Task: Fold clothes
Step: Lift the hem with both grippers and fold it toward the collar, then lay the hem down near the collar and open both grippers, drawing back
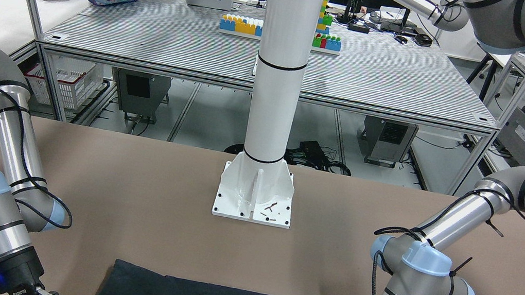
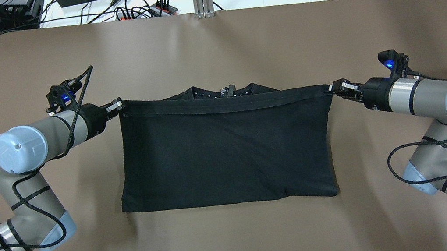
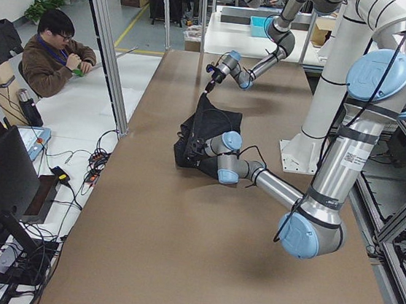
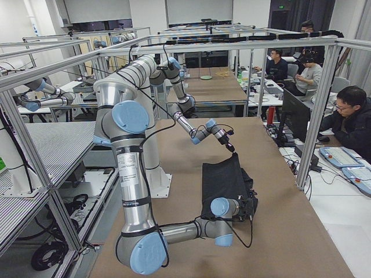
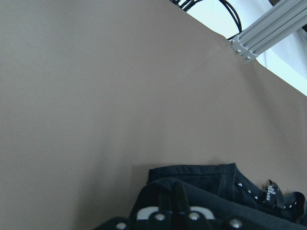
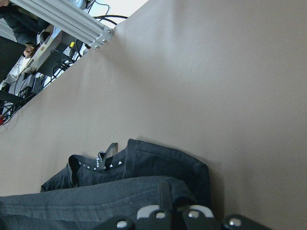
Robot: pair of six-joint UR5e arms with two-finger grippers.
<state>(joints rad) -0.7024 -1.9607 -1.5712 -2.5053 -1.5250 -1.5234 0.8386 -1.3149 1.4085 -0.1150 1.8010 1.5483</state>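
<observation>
Gripping opposite ends of one hemmed edge, the left gripper (image 2: 119, 106) and the right gripper (image 2: 334, 87) each have their jaws closed on a corner of the black garment (image 2: 228, 156). The hem (image 2: 220, 104) runs nearly straight and taut from one set of jaws to the other. Both side views show this held edge raised off the brown surface (image 2: 241, 246). The cloth slopes down from the jaws, and its opposite edge rests on the surface on the robot's side of them. Between the two sets of jaws, the body of the garment forms a roughly rectangular panel with a few soft creases. The bottom corner below the right jaws lies smooth. Just beyond the hem, on the far side of the jaws from the robot, a lower layer lies flat on the surface. There the collar (image 2: 223, 91) shows, with a dotted neck tape and a small label (image 6: 103, 160). Both wrist views show fabric pinched at the bottom of the frame and bare surface ahead of the jaws. The white pole's base plate (image 1: 254, 203) stands well behind the jaws, toward the robot, apart from the garment.
</observation>
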